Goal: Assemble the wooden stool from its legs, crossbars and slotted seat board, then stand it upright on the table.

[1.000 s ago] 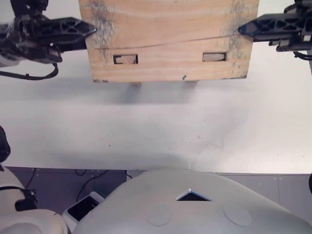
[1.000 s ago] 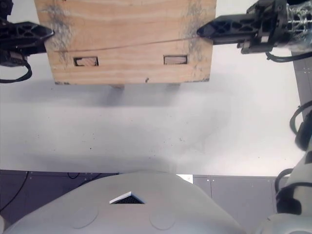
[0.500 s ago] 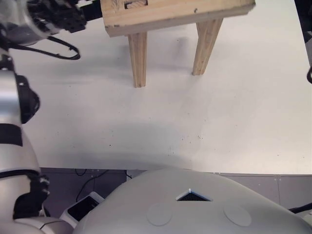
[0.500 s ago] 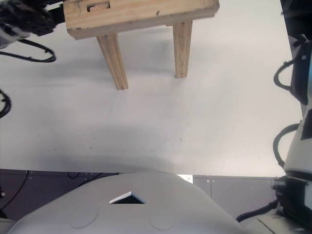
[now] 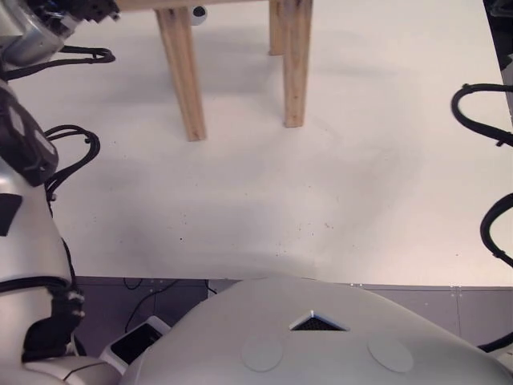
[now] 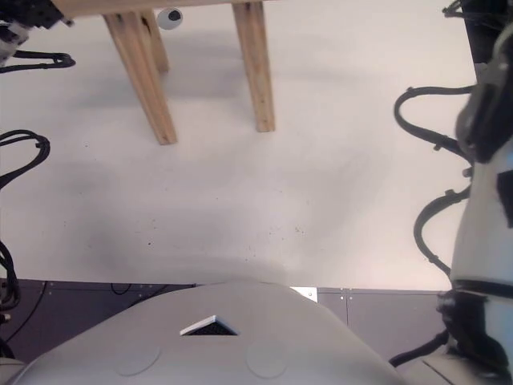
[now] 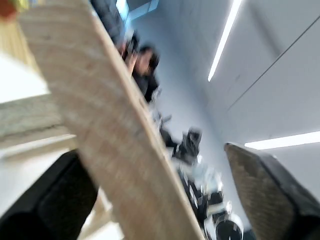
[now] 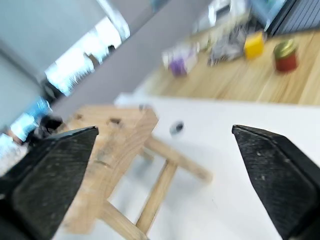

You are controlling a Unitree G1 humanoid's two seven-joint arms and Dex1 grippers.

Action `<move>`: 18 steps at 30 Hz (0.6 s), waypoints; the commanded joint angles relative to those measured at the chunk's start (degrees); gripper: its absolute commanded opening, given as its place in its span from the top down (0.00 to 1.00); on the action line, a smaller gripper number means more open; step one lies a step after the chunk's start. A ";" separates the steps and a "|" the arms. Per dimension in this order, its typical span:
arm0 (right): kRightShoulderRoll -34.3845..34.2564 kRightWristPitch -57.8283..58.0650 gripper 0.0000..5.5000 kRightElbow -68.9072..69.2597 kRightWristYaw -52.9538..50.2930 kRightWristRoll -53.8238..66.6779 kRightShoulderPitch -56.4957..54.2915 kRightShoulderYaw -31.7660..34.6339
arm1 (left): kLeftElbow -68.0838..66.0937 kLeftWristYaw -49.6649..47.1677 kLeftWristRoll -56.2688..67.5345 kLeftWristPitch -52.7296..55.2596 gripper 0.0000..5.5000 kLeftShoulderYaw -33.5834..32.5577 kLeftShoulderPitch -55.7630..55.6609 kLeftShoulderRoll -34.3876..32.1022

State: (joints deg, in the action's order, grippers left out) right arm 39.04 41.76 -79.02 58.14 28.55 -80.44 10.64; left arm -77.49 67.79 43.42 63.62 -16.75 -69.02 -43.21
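The stool (image 6: 255,72) was judged to be fully assembled: its legs (image 5: 183,72) were seen planted on the white desk (image 5: 361,184), with shadows meeting their feet, and the slotted seat board (image 8: 107,145) was carried on top of them. It was taken to be standing upright, toward the far side of the desk, so the building itself was considered done. What was left, by this reading, was only the letting go. The left gripper (image 7: 150,150) was spread, with the edge of the seat board passing between its fingers close to one of them and well apart from the other. The right gripper (image 8: 164,130) was held wide apart with nothing between its fingers, well away from the stool. A clean withdrawal of the left arm without knocking the board was thought to be the remaining concern.

The desk was seen as a plain white surface, lightly speckled with dust, and a small round object (image 5: 198,11) lay beyond the legs. Grey floor panels (image 5: 417,305) and cables (image 5: 136,301) were visible below its near edge. Farther off, a wooden surface (image 8: 240,85) bearing a red jar (image 8: 286,54) and a yellow block (image 8: 254,44) was noted, and long light strips (image 7: 227,35) were noted overhead.
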 commanded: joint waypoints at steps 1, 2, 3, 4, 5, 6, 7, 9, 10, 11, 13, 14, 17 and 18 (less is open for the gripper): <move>3.93 2.47 0.02 1.14 2.87 5.01 7.08 10.18 | 1.56 -3.69 3.58 -4.73 0.14 -9.64 2.88 0.41; 3.77 2.79 0.02 1.63 4.05 5.44 9.43 11.59 | 2.03 -3.80 3.28 -5.04 0.10 -10.47 4.40 1.22; 3.37 2.88 0.02 2.12 4.82 5.55 11.08 12.69 | 2.35 -4.22 3.18 -5.18 0.05 -11.53 5.62 1.62; 2.88 3.34 0.02 2.98 6.79 6.05 13.72 13.72 | 2.68 -4.02 2.24 -5.96 0.04 -11.91 8.79 1.48; 2.38 3.70 0.02 3.69 8.12 6.40 15.47 14.54 | 2.95 -3.85 1.41 -6.71 0.02 -12.18 11.39 1.11; 1.93 4.46 0.02 4.74 9.90 6.90 17.42 15.28 | 3.08 -3.79 0.91 -7.64 0.02 -12.79 14.44 0.55; 1.45 5.45 0.02 6.26 11.85 7.47 19.68 15.91 | 3.19 -3.70 0.99 -8.58 0.02 -13.91 17.64 -0.06; 0.18 7.73 0.02 10.19 14.60 9.15 24.09 17.28 | 3.87 -2.27 2.79 -9.44 0.02 -17.61 22.95 -1.30; -0.67 9.27 0.02 12.89 15.52 10.63 26.77 18.37 | 4.31 -1.56 4.35 -9.97 0.02 -20.18 25.43 -1.63; -1.69 11.02 0.02 16.36 15.87 12.54 29.68 19.71 | 4.90 -0.88 5.90 -10.40 0.02 -22.61 27.55 -1.65; -4.45 14.38 0.02 24.85 14.49 17.16 35.90 23.30 | 6.80 0.33 8.42 -10.83 0.02 -26.19 30.43 -0.72; -6.48 15.59 0.02 29.94 12.61 20.00 39.55 25.70 | 8.60 0.82 9.11 -11.51 0.02 -27.15 31.55 0.47; -18.64 12.76 0.02 49.31 1.10 25.17 50.23 29.59 | 19.05 -3.75 8.72 -22.41 0.02 -28.75 36.00 8.51; -22.51 10.05 0.02 55.28 -2.98 24.44 52.42 28.46 | 23.20 -7.75 7.12 -28.99 0.02 -28.69 37.00 11.95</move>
State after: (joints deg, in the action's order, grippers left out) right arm 24.32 55.76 -36.03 63.29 52.28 -32.73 39.68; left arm -61.96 66.77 52.83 45.53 -45.25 -34.76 -38.09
